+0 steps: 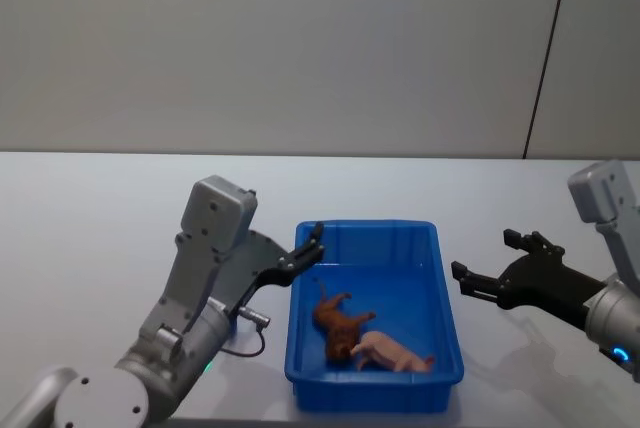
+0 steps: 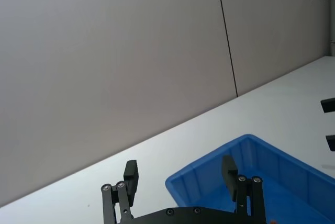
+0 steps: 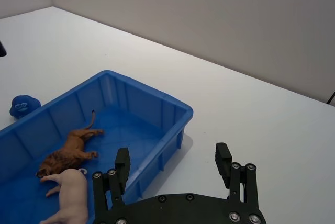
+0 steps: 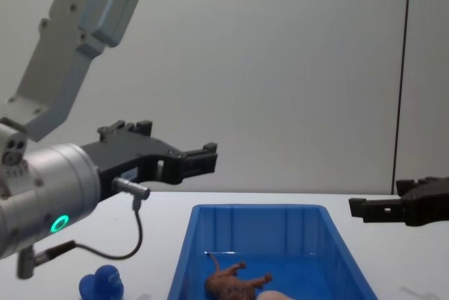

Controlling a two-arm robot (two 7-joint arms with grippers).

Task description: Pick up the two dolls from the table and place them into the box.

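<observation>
Left hand (image 1: pixel 308 248) spread over tapered blue box (image 1: pixel 370 225) rim; right hand (image 1: pixel 485 254) spread beside; pig (image 1: pixel 395 353), brown creature (image 1: pixel 338 326) inside.

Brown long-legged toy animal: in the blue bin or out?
In: brown toy animal lies on the blue plastic bin's floor beside the pink toy pig.

A pale grey table (image 1: pixel 90 218) carries the bright-blue box (image 1: pixel 372 394) and a small rounded deep-blue figure (image 4: pixel 102 286), which stands on the tabletop near the box's left wall.
</observation>
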